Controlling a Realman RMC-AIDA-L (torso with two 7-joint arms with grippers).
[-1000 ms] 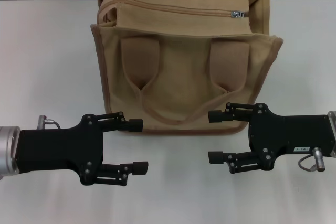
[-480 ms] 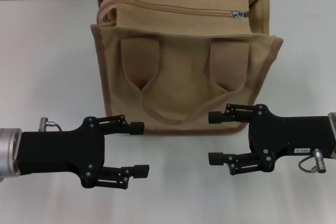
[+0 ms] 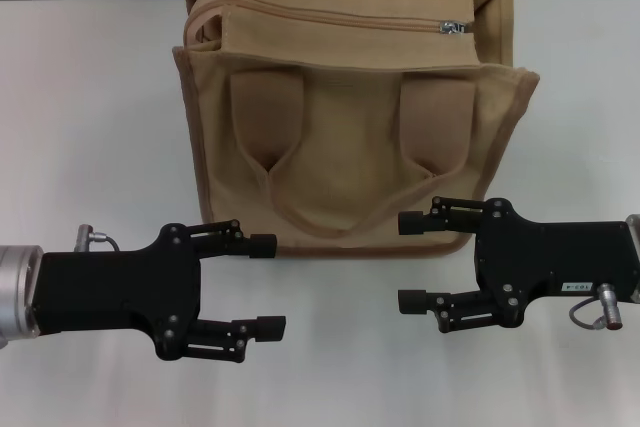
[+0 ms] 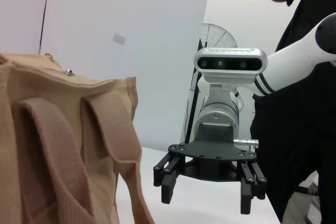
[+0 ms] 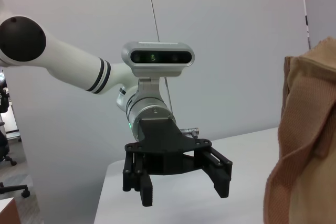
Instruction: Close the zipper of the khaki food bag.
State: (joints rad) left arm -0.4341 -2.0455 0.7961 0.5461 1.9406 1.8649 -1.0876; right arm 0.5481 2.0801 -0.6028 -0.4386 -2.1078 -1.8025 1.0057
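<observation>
2 parted grippers, left gripper (image 3: 262, 285), right gripper (image 3: 412, 261), face each other.

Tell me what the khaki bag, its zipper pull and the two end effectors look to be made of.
The khaki food bag: apparently woven canvas, matte, with a visible weave and soft folds.
The zipper pull: probably metal, small, silver and glinting.
Left end effector and right end effector: rigid matte black, metal or plastic, unclear which; both open, hovering before the bag.

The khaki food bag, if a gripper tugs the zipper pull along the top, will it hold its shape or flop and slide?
The khaki food bag is soft canvas yet stands boxy, so it probably buckles somewhat. Nothing holds it on the table, so it may slide unless braced.
</observation>
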